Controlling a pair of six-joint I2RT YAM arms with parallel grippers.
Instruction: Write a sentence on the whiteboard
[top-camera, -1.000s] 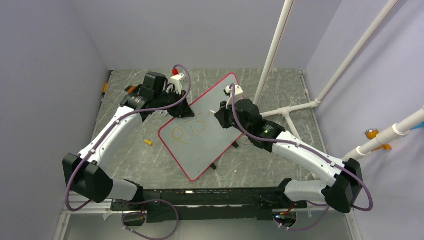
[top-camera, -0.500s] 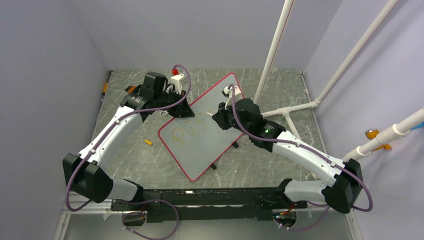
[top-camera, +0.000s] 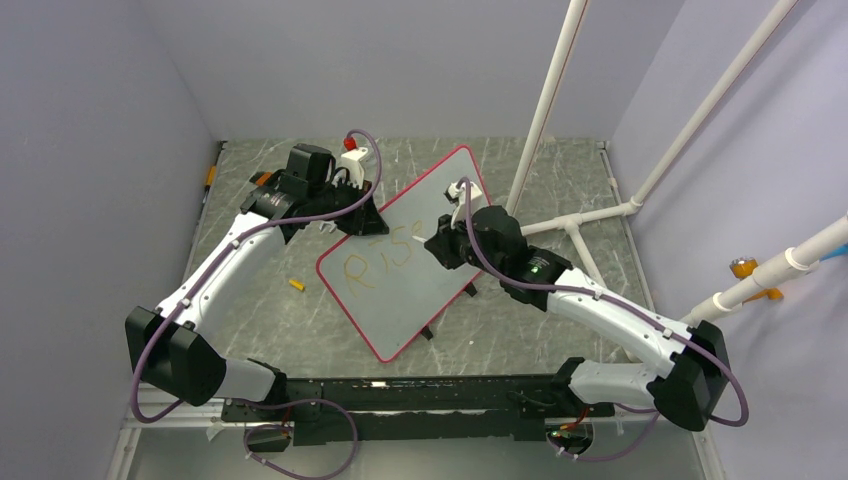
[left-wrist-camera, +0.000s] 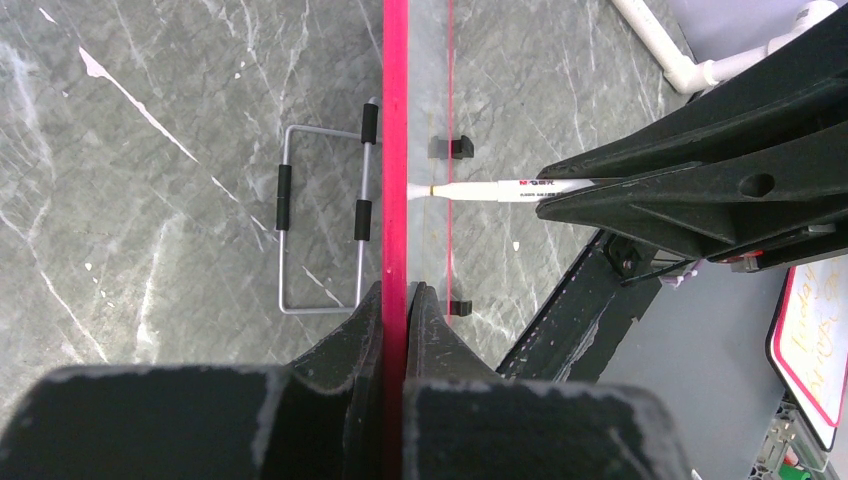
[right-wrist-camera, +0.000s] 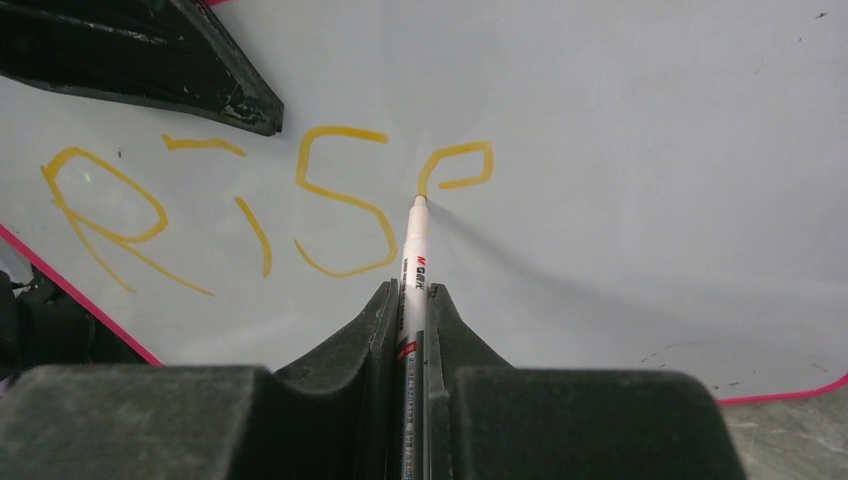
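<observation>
The whiteboard (top-camera: 400, 300) stands on the grey marbled counter (top-camera: 290, 320), its long axis running from near left to far right in the overhead view. The left gripper (left-wrist-camera: 397, 295) covers its far-left edge there, and the right gripper (right-wrist-camera: 410, 292) hides part of its upper face. From the left wrist the board is seen edge-on, so little shows but the red rim. A wire stand (left-wrist-camera: 283, 240) sits just beside that rim.

The sentence (right-wrist-camera: 300, 200) so far reads "RiS", in orange-yellow strokes along the board's long axis. A fourth letter after it is only half formed.

The left jaws are clenched on the board's red rim. The right jaws are clamped on a slim white marker pen (right-wrist-camera: 414, 245) whose rear end is buried between them. The pen points straight away from the wrist. Its tip touches the board at the foot of the unfinished letter.
</observation>
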